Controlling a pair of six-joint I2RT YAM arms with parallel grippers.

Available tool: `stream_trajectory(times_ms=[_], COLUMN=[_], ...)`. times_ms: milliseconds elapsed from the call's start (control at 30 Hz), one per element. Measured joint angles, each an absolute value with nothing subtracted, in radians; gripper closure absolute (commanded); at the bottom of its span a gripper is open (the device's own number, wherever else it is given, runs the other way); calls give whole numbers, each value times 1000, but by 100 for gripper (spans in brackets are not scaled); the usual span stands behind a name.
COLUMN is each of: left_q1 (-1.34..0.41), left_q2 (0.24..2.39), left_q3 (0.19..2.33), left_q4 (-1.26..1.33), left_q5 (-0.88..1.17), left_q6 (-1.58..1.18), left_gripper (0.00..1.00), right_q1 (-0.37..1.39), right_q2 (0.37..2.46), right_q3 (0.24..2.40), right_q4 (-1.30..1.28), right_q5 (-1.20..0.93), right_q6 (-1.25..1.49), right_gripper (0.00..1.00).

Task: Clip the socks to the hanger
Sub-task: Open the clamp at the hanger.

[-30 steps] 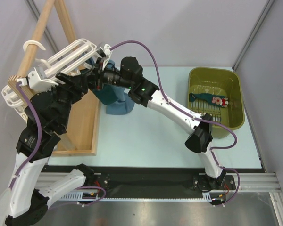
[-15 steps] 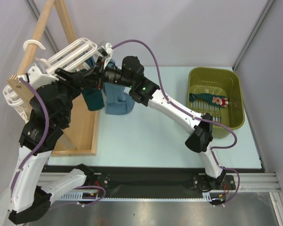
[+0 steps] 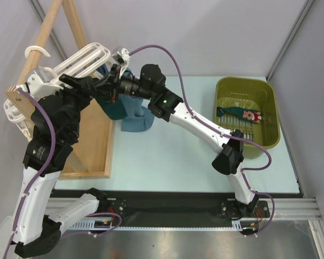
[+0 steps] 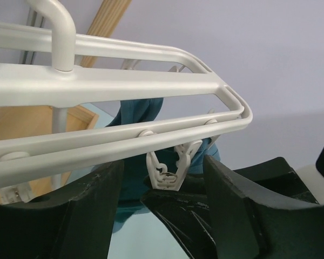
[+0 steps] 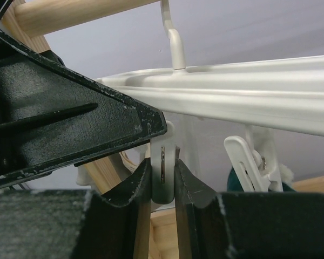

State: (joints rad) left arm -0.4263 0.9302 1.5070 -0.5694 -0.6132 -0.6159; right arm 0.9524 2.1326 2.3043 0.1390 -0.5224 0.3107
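Note:
The white hanger [image 3: 81, 62] hangs from the wooden rack at the far left; its bars also show in the left wrist view [image 4: 124, 86] and the right wrist view [image 5: 248, 89]. A dark teal sock [image 3: 112, 107] and a steel-blue sock [image 3: 136, 116] hang below it. My right gripper [image 3: 113, 88] is shut on a white clip [image 5: 163, 172] of the hanger. My left gripper [image 3: 94, 89] is open, its fingers [image 4: 92, 210] wide apart around that same clip [image 4: 164, 174] and the right gripper's tip. A teal sock with a red-and-white motif [image 3: 240, 114] lies in the basin.
The wooden A-frame rack [image 3: 92, 145] stands along the table's left side. An olive-green basin [image 3: 243, 80] sits at the far right. A second free clip [image 5: 254, 162] hangs to the right of the pinched one.
My left gripper has shifted slightly to the left. The dark teal sock has shifted up and right under the hanger. The right gripper has held its place at the clip.

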Motion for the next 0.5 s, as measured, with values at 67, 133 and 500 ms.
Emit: stream_trajectory(times_ms=[67,133,500], left_q1=[-423,-422,-407], left_q2=[929,925,908], left_q3=[1500,1493,1469], left_q4=[-549,-534,-493], left_q5=[-601,-590,-526], left_q6=[-618,-620,-620], left_gripper=[31,29,30], right_q1=[951,950,947], right_q2=[2133,2133,2133], right_q3=[2304,2304,2304], right_q4=[140,140,143], right_q5=[-525,-529,-532], right_q6=[315,320,328], right_gripper=[100,100,100])
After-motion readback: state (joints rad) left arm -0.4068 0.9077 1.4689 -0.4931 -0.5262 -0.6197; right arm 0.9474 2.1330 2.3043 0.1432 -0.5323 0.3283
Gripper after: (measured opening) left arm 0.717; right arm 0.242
